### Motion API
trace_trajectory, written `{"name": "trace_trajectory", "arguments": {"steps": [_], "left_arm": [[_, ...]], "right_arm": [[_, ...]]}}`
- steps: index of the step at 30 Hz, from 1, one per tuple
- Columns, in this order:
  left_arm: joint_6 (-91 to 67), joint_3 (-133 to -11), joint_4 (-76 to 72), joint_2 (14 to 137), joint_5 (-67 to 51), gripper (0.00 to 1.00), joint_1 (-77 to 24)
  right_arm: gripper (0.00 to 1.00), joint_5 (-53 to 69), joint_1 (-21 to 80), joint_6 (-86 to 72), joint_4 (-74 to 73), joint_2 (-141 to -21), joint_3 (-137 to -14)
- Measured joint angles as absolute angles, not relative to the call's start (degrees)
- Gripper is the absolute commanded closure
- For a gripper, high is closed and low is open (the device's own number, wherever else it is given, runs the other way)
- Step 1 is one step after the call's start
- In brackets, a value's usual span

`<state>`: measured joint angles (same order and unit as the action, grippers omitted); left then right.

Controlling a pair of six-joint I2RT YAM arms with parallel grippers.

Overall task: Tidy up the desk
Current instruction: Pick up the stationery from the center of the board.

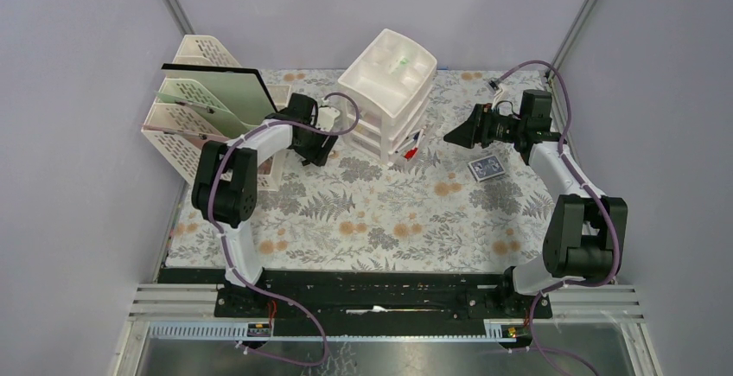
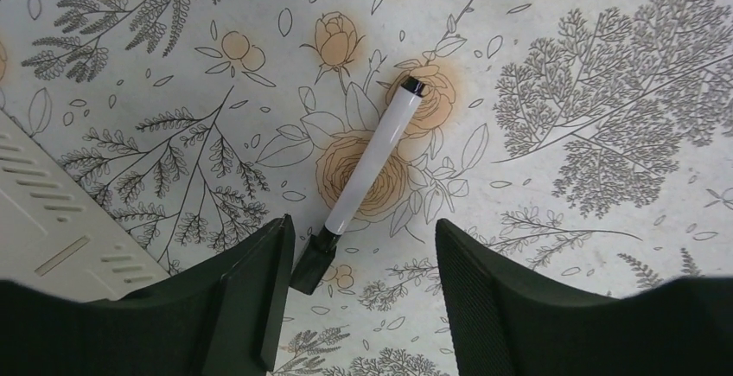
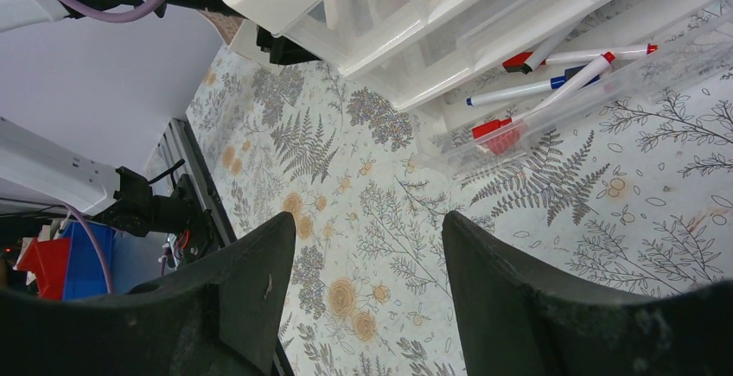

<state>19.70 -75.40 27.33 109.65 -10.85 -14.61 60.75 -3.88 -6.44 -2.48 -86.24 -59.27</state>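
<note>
The desk [image 1: 389, 220] carries a pale cloth with grey ferns and orange flowers. In the left wrist view a white marker [image 2: 373, 160] with black ends lies on the cloth. Its near black cap sits between my left gripper's [image 2: 359, 242] open jaws, close to the left finger [image 2: 251, 289] and not clamped. In the top view that gripper [image 1: 309, 153] hangs between the file rack and the drawer unit, hiding the marker. My right gripper [image 1: 449, 137] hovers right of the drawer unit, open and holding nothing [image 3: 367, 229].
A white drawer unit [image 1: 387, 91] stands at the back centre. Its clear bottom drawer [image 3: 553, 99] is pulled out and holds red and blue markers. A cream lattice file rack [image 1: 203, 104] stands at the back left. A small blue patterned box [image 1: 487, 168] lies under the right arm.
</note>
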Motion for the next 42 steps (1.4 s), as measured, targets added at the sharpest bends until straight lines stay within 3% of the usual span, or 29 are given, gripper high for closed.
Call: {"name": "trace_trajectory", "arguments": {"steps": [7,10,20,30,42], "left_arm": [[21.04,-75.44,27.33,111.50,-10.63,0.58,-14.48],[21.10,-75.44,27.40,111.94,-10.66,0.74,-14.46],[19.16,-74.37,26.37,111.53,-10.87,0.94,-14.41],[8.71,-62.37,23.40,102.89,-17.93,0.99,-14.24],[-9.69,-41.41,10.92,79.55,-36.42,1.00,-14.59]], "right_arm": [[0.30,60.73,-3.95,-6.44,-2.48,-86.24,-59.27],[0.30,60.75,-4.05,-6.46,-2.48,-86.24,-59.27],[0.30,60.99,-4.25,-6.52,-2.39,-86.32,-59.27],[0.30,63.22,-4.29,-7.75,-0.89,-86.32,-59.00],[0.28,68.14,-4.10,-13.58,7.62,-86.30,-54.81]]}}
